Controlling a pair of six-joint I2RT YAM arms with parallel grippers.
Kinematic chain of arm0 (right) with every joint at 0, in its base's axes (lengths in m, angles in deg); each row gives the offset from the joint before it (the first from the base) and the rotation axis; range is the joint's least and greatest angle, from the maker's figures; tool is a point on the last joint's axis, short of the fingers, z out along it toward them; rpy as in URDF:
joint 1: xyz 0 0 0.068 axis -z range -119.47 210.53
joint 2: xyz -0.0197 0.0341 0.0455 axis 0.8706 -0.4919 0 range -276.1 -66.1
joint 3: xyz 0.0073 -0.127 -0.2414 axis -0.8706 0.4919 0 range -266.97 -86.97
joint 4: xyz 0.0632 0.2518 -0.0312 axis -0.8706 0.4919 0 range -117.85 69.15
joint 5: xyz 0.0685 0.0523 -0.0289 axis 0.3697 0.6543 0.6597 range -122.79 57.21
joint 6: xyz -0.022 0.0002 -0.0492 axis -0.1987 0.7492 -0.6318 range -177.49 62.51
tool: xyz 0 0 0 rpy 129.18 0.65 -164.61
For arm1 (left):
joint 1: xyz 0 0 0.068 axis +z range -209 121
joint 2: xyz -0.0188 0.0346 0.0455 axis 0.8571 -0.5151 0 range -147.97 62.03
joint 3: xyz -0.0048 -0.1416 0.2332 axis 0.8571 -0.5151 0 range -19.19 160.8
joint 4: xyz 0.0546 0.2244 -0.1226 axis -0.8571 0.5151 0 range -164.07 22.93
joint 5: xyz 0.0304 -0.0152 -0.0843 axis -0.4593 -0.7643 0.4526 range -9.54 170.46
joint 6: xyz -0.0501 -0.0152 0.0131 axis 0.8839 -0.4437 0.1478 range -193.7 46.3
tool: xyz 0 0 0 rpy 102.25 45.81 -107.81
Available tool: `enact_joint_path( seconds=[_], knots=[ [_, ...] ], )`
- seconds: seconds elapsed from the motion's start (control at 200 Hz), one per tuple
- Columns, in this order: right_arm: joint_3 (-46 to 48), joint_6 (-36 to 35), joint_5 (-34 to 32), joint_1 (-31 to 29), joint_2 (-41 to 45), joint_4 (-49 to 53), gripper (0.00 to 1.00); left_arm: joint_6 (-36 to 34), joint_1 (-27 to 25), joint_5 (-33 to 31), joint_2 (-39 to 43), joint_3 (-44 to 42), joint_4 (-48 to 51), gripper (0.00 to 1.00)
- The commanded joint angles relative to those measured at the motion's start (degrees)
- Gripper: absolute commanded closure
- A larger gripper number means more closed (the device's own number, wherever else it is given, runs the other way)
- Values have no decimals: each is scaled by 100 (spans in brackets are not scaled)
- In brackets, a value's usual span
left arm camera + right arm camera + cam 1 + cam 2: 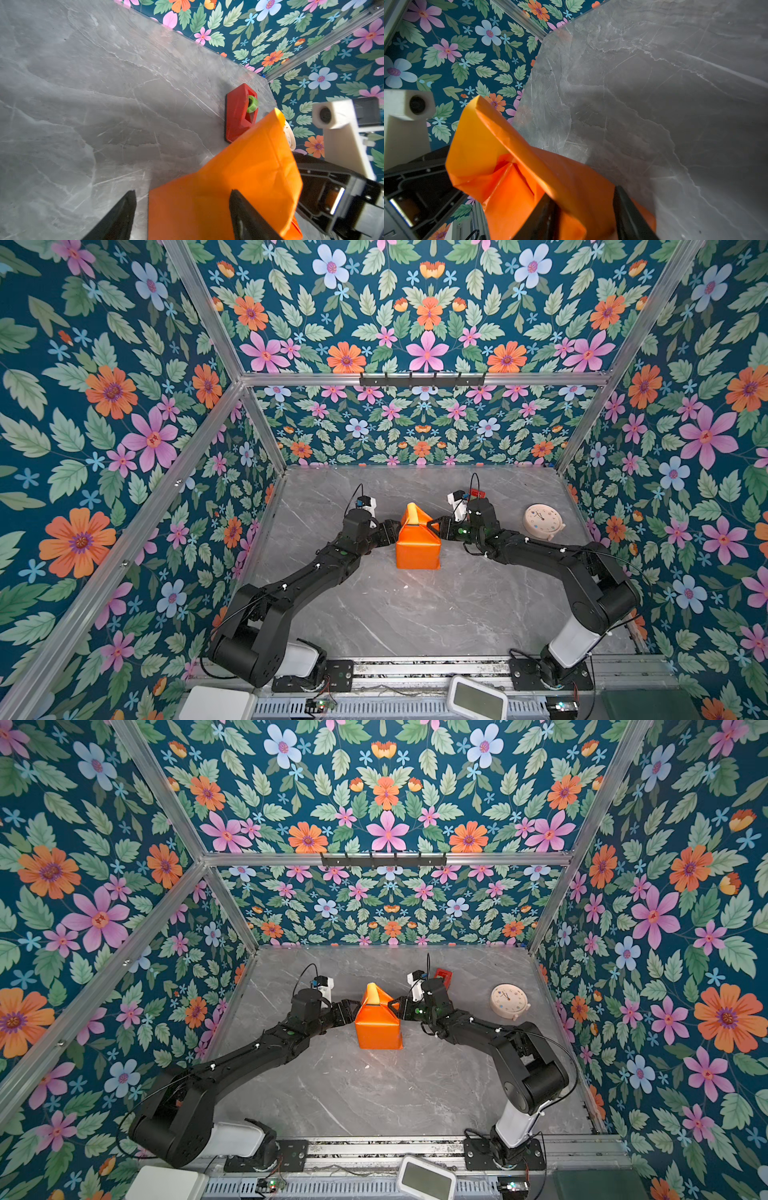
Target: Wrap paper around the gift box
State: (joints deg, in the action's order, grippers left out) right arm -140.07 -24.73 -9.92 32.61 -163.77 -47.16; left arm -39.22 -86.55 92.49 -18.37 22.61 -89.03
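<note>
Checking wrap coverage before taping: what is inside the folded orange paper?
The paper stands as a boxy orange bundle, its open peak showing the yellow inner face. No blue shows anywhere; whatever it encloses, presumably the gift box, is fully covered.

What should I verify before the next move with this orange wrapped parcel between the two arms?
1. Left gripper free of the glossy orange wrapping paper: ok, fingers wide apart, one clear of it.
2. Right gripper grips the paper: ok, paper fills the gap between its fingers.
3. Gift box covered: ok from above, no blue shows.
4. Top flap folded down: not ok, it stands up, yellow inside showing.
5. Seam taped: cannot tell.
6. Red block-shaped tape dispenser on the grey marble table: ok, beyond the right arm.
</note>
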Motion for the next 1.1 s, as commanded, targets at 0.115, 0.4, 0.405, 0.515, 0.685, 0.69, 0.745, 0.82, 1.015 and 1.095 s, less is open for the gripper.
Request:
enact_joint_path(
  seconds=[0.115, 0.4, 0.405, 0.515, 0.685, 0.69, 0.745, 0.82, 1.015, 1.095],
  knots=[
    [39, -121, -80, -17, -23, 841, 55, -50, -20, 234, -227, 25, -217, 26],
    [67, -129, -72, -15, -17, 808, 55, -273, -7, 452, -617, 190, -233, 23],
    [70, -129, -72, -13, -16, 807, 55, -274, -6, 451, -626, 193, -230, 23],
    [107, -151, -68, -14, -3, 788, 55, -360, -6, 514, -807, 249, -284, 22],
    [132, -190, -20, -12, 11, 728, 55, -590, -4, 578, -986, 318, -327, 20],
    [133, -190, -20, -12, 11, 723, 55, -599, -5, 584, -990, 319, -325, 20],
    [133, -206, -5, -12, 29, 705, 55, -647, 3, 661, -995, 325, -395, 19],
    [125, -218, -3, -18, 38, 708, 55, -735, 1, 796, -999, 343, -480, 18],
    [116, -234, 15, -13, 42, 692, 55, -925, 4, 829, -1303, 624, -266, 15],
    [116, -244, 15, -12, 33, 683, 55, -943, 4, 818, -1364, 671, -240, 15]
  ],
)
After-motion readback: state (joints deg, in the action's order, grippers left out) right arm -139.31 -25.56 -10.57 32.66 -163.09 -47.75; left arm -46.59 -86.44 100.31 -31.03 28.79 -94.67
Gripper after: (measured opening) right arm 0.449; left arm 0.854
